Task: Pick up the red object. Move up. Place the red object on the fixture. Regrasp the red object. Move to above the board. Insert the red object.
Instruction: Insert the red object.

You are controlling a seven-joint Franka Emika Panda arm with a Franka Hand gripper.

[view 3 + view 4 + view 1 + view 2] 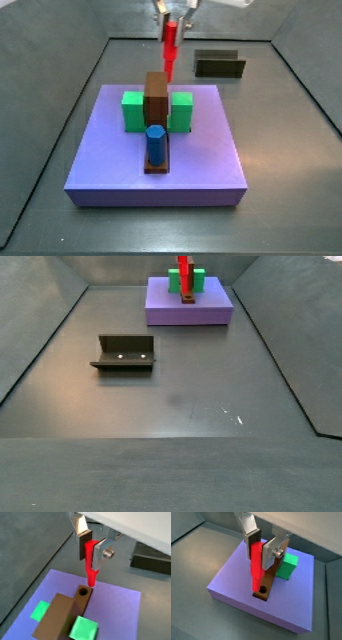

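**Wrist views: red peg held upright near the hole in the brown bar**

Both wrist views show the gripper (pixel 93 546) clamped on the red object (pixel 89 562), its two flat silver fingers (pixel 249 532) pressed against the upper part of the peg from opposite sides. The peg hangs vertically, and its lower tip sits above and off to one side of a dark round hole (pixel 83 591) at one end of the brown bar (pixel 61 616). The tip has not entered the hole; in a wrist view the red object (pixel 257 567) reaches down to just beside the hole (pixel 262 589).

The brown bar lies along the middle of the board (pixel 201 155), the purple slab, running between its two shorter edges. Green blocks (pixel 134 110) flank the bar on both sides near the board's middle in a side view. A blue hexagonal peg (pixel 155 143) stands upright in the bar's near end, well apart from the red object (pixel 171 38), which is over the bar's far end with the gripper (pixel 175 14) above it.

In a side view the fixture (pixel 124 352) stands on the dark floor, well away from the board (pixel 214 311), nearer the left wall of the enclosure. The gripper is cut off by that picture's upper edge; only the red object (pixel 183 274), a brown block and the green blocks (pixel 197 280) rise from the board there.
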